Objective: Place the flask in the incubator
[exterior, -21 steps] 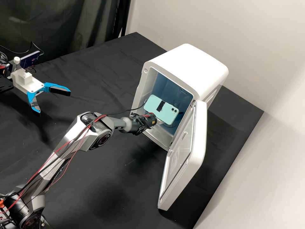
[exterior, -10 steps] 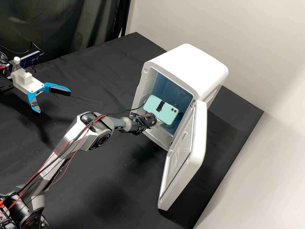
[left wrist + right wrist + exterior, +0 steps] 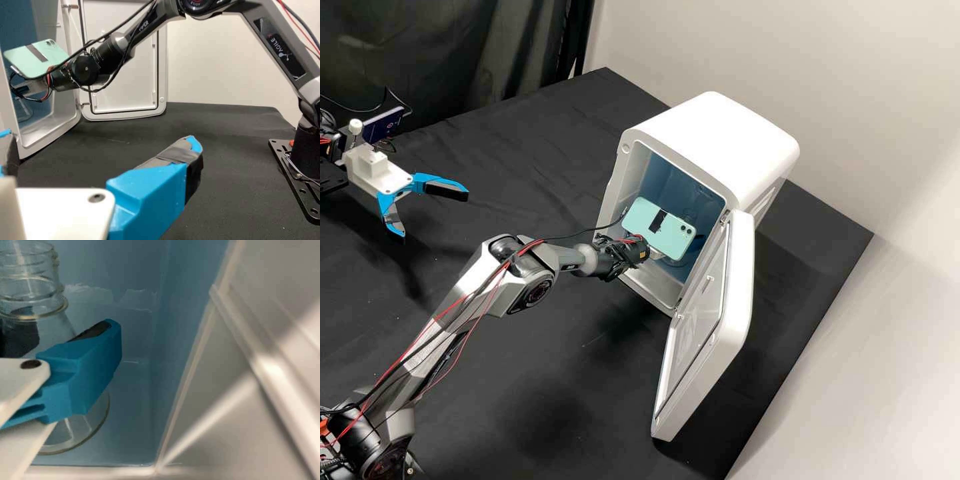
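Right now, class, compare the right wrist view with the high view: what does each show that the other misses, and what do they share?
Right wrist view: the glass flask, upright in the right gripper. High view: the open door, the left gripper open above the bench, and a mint phone at the mouth of the incubator. Shared: the incubator's blue interior.

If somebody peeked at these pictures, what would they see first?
Probably the white incubator at the bench's right, its door swung wide open and a dark grey arm stretched into its blue inside. There stands a clear glass flask. At the left, the left pincer hangs open above the black bench.
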`<state>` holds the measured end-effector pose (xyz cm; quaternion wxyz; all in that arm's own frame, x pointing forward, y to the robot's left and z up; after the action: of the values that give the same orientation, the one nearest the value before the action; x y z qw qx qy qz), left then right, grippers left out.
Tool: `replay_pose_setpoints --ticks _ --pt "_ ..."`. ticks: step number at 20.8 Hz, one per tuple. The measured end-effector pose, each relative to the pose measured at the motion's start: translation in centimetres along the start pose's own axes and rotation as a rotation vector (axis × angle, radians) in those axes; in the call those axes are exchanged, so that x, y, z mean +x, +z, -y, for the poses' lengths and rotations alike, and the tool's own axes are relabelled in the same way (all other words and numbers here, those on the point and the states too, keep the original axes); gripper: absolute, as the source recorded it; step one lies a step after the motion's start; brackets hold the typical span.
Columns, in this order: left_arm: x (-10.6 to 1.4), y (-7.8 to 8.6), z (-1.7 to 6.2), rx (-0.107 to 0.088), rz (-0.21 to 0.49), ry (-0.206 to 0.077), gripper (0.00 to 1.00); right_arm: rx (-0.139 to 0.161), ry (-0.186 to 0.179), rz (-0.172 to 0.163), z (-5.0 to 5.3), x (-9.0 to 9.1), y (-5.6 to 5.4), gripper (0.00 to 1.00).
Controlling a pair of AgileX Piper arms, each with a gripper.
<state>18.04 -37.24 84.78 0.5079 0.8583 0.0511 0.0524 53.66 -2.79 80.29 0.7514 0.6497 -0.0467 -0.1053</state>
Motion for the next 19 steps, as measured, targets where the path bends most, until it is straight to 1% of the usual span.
replay_pose_setpoints --ticks 3,6,9,19 --pt "0.04 -0.08 0.13 -0.004 -0.003 -0.006 1.00 0.000 0.000 0.000 0.00 0.00 0.00 0.00" --pt "0.04 -0.09 0.14 -0.004 -0.003 -0.007 1.00 -0.002 -0.003 -0.002 0.59 0.15 0.08 0.00" --pt "0.05 -0.10 0.16 -0.005 -0.003 -0.008 1.00 -0.003 0.003 -0.009 0.75 0.18 -0.02 0.00" --pt "0.05 -0.10 0.16 -0.005 -0.003 -0.008 1.00 -0.003 0.004 -0.010 0.84 0.21 0.00 0.00"
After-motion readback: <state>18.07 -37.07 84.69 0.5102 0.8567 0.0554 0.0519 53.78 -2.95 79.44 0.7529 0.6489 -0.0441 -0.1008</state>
